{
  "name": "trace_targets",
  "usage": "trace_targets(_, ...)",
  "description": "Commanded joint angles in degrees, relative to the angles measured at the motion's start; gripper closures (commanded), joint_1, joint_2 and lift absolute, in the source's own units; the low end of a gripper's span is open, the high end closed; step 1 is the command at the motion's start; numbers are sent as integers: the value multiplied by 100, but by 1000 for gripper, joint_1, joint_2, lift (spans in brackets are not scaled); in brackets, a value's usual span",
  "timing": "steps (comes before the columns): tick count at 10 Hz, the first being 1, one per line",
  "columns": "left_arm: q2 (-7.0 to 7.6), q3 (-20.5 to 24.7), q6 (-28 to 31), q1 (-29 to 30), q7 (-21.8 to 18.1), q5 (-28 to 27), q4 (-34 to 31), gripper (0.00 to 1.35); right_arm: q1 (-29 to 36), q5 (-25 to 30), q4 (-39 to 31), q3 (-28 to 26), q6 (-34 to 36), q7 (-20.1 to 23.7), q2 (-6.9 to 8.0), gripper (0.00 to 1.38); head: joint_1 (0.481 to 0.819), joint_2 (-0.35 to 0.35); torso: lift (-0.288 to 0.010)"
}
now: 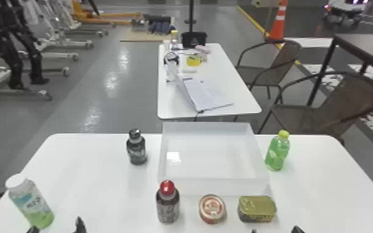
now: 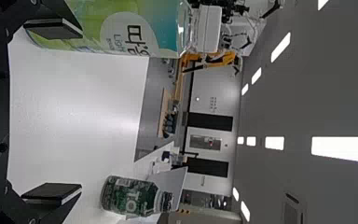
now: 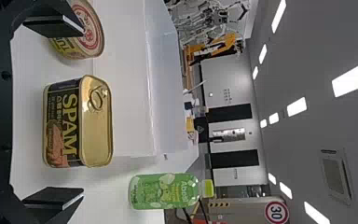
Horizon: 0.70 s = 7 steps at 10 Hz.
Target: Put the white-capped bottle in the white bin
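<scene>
White-capped bottle (image 1: pixel 31 203) stood on bench (image 1: pixel 96 189), far left; left pincer (image 2: pixel 81 111) gaped empty nearby, right pincer (image 3: pixel 83 111) too, but off to the right. Looked lightish, kinda slick, squeezable plastic; mid-body seemed best grab tbh.

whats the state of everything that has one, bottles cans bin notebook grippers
White-capped bottle: upright, capped
Black-capped bottle: upright, capped
Red-capped bottle: upright, capped
Yellow-green-capped bottle: upright, capped
Rectangular can: closed
Round can: closed
White bin: open-topped, empty
Notebook: open
Left gripper: open
Right gripper: open
</scene>
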Motion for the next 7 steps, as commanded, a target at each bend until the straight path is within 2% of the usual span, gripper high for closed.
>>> trace_targets(1,-32,-216,-13,61,438,-5,-79,142,0,2,-11,0,4,0,9,94,549,0,-100)
trace_targets(3,-32,-532,-48,114,1317,-32,-167,142,0,28,-2,0,4,0,53,93,549,0,-100)
trace_targets(4,123,-717,-48,87,1836,3,-211,142,0,28,-2,0,4,0,70,93,549,0,-100)
trace_targets(5,325,-857,-92,17,2187,91,-211,142,-9,46,-2,0,4,9,79,93,549,0,-100)
trace_targets(7,536,-884,-39,-97,2565,188,-176,144,-27,63,25,0,4,79,149,93,549,0,-100)
